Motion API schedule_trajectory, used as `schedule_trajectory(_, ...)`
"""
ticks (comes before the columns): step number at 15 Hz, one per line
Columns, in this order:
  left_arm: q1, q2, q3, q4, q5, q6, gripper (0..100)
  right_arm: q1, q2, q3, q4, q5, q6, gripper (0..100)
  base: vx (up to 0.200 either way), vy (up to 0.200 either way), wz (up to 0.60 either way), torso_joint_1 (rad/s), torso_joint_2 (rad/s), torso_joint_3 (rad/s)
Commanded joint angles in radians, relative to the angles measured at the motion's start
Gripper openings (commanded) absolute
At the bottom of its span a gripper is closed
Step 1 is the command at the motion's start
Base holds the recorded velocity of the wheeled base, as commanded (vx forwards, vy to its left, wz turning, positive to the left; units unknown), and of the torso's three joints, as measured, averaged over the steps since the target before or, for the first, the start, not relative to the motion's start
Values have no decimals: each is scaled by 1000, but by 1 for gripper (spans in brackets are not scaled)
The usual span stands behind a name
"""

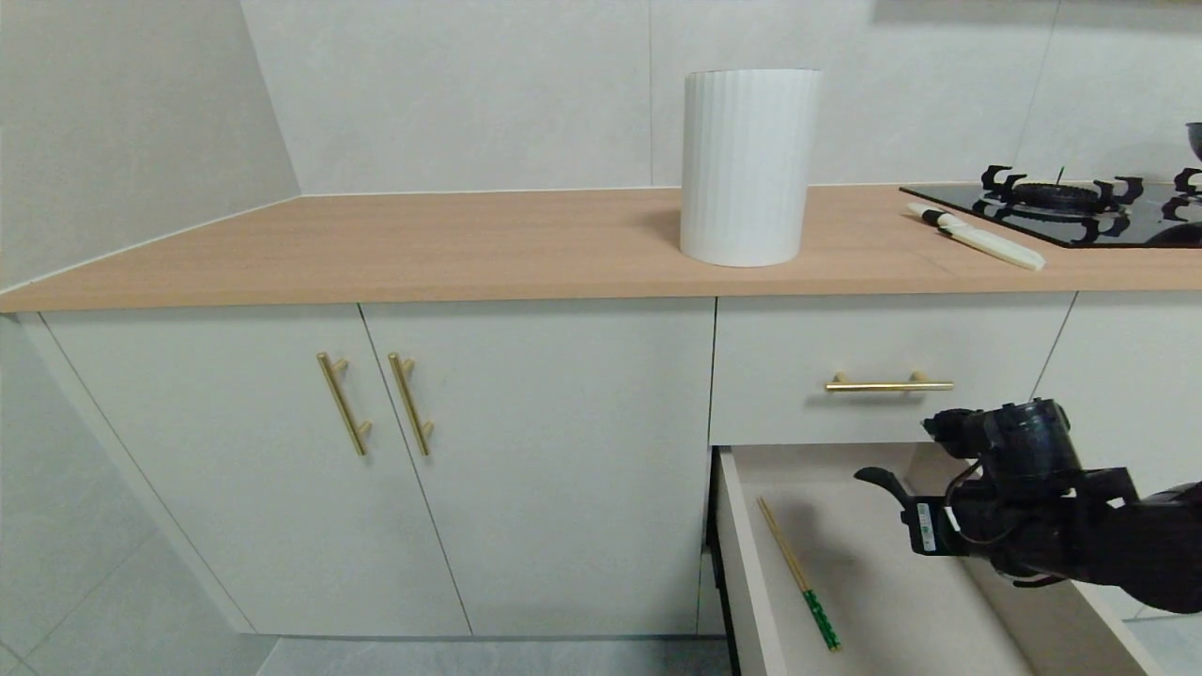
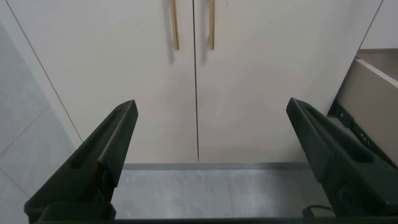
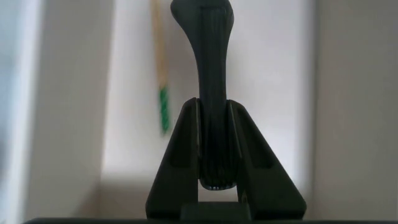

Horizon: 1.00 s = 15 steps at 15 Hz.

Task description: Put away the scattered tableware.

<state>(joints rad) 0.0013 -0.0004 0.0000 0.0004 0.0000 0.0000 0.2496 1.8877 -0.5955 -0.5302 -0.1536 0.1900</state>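
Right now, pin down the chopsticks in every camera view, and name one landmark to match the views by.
Head view: chopsticks lie on the floor of the open drawer, near its left wall.
Left wrist view: not in it.
Right wrist view: chopsticks on the drawer floor, beside the right hand.
Shared landmark: the open drawer, its corner at the left wrist view's edge.

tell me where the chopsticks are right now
In the head view, the chopsticks lie on the floor of the open drawer, along its left wall, low on the robot's right side, just left of the right hand.
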Motion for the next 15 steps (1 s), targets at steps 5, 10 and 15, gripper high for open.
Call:
schedule_trajectory(5,0,0,0,0,0,0,100,-1,467,40,-416,-69,3,0,0,0,0,0,0,0)
schedule_trajectory(10,0,0,0,1,0,0,100,-3,524,10,-419,-76,2,0,0,0,0,0,0,0)
schedule_trajectory(15,0,0,0,1,0,0,100,-12,530,3,-421,-76,2,0,0,0,0,0,0,0)
